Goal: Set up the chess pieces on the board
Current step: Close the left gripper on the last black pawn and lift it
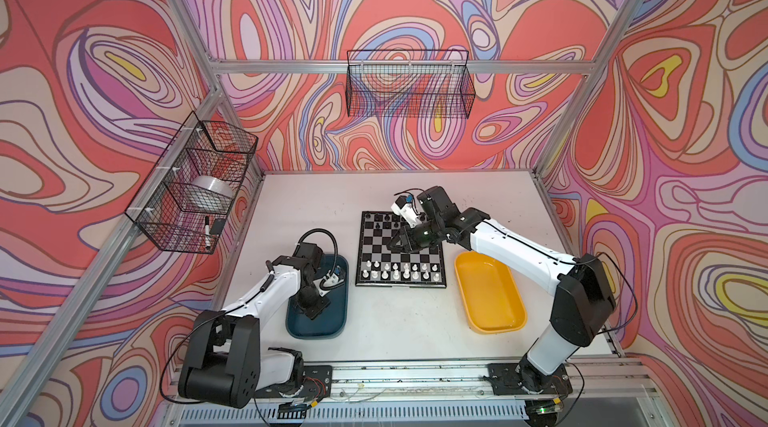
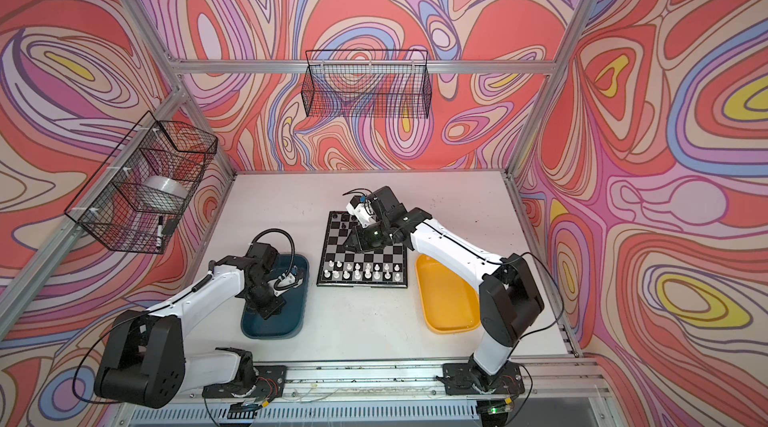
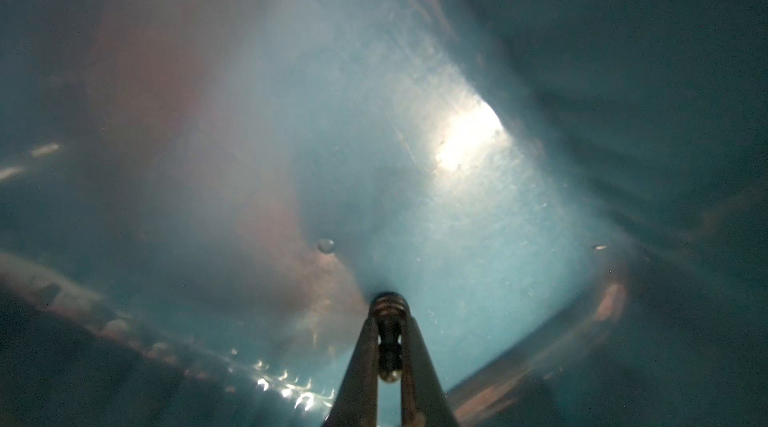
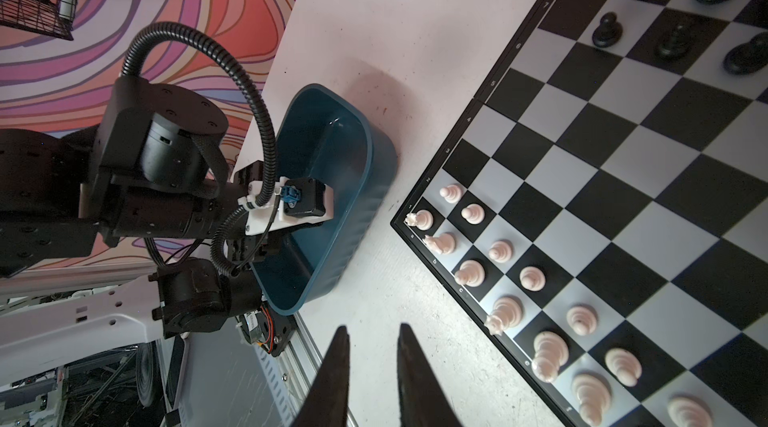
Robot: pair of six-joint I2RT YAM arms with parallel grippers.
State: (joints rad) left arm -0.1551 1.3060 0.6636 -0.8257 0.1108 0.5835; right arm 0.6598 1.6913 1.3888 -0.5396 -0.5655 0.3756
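- The board (image 1: 376, 253) lies flat at the middle of the table, between a teal tray (image 1: 316, 327) on its left and a yellow tray (image 1: 490, 300) on its right.
- White pieces (image 1: 405, 275) stand in two rows along the board's near edge. The right wrist view shows rook, knight, bishop and taller pieces in the outer row, with pawns in the next row inward. That side looks done or all but done.
- Black pieces (image 1: 377, 218) stand in two rows at the far left corner, three showing in each row in the right wrist view. The right arm covers the rest of the far side, so I cannot tell how many black squares lack a piece.
- The left gripper (image 3: 389, 315) is down inside the teal tray. Its fingers are closed tight on a small dark piece (image 3: 389, 344) whose length runs along them. In that dim, hazy view it is probably a black chessman, but its kind is unclear.
- No other piece shows on the tray floor around it, and none shows in the yellow tray. I judge that few pieces are left, perhaps only this one.
- The right gripper (image 4: 374, 327) hangs over the middle of the board, its fingers a narrow gap apart with nothing between them.
- Left to do: carry the held piece to its far-side square and stand it there, clear of its neighbours.
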